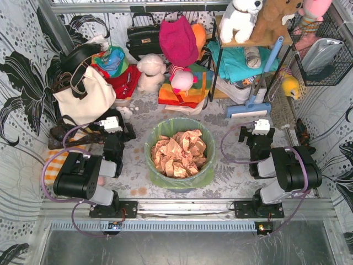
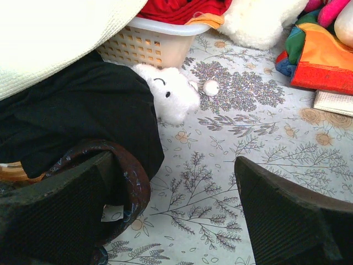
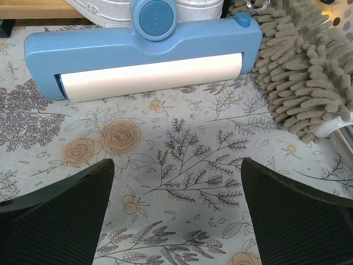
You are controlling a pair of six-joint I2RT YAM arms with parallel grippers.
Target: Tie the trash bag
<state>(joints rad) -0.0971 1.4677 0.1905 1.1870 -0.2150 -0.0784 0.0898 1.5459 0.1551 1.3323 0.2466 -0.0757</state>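
Green plastic: one trash bag point(image 1: 177, 125), its bottom hidden under crumpled paper point(image 1: 179, 153). Two claws, left gripper point(image 2: 172, 182) and right gripper point(image 3: 176, 176), both gape empty.

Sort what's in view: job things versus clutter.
Job: trash bag, left gripper, right gripper, both open.
Clutter: blue roller, grey duster, white plush, cream bag, black handbag, basket.

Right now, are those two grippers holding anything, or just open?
Left gripper: open, holding nothing.
Right gripper: open, holding nothing.
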